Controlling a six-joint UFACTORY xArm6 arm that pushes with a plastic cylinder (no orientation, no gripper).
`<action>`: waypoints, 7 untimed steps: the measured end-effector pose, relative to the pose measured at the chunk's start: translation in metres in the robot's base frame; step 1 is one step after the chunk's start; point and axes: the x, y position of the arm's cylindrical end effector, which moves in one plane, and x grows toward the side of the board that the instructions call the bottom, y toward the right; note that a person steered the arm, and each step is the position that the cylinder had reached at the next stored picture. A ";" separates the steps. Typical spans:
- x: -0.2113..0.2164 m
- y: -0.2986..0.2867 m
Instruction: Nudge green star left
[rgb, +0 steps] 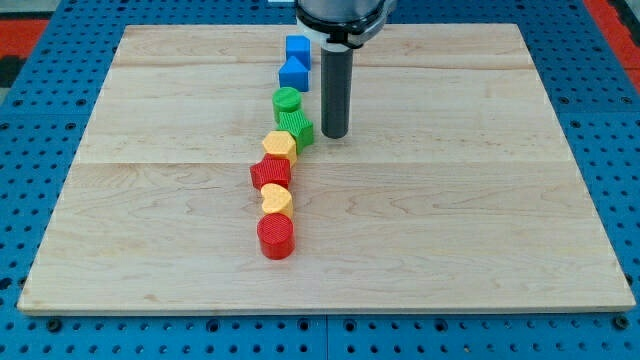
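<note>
The green star (297, 130) lies near the middle of the wooden board (450, 200), in a line of blocks running from the view's top to its bottom. My tip (334, 135) stands just to the star's right, close to it or touching it. A green cylinder (287, 100) sits just above the star and a yellow block (279, 146) just below-left of it.
Above the green cylinder are a blue block (294, 74) and a blue cube (298, 49). Below the yellow block are a red star (271, 173), a small yellow block (277, 200) and a red cylinder (276, 237).
</note>
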 end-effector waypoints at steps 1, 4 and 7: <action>0.000 -0.010; -0.001 -0.014; -0.011 -0.010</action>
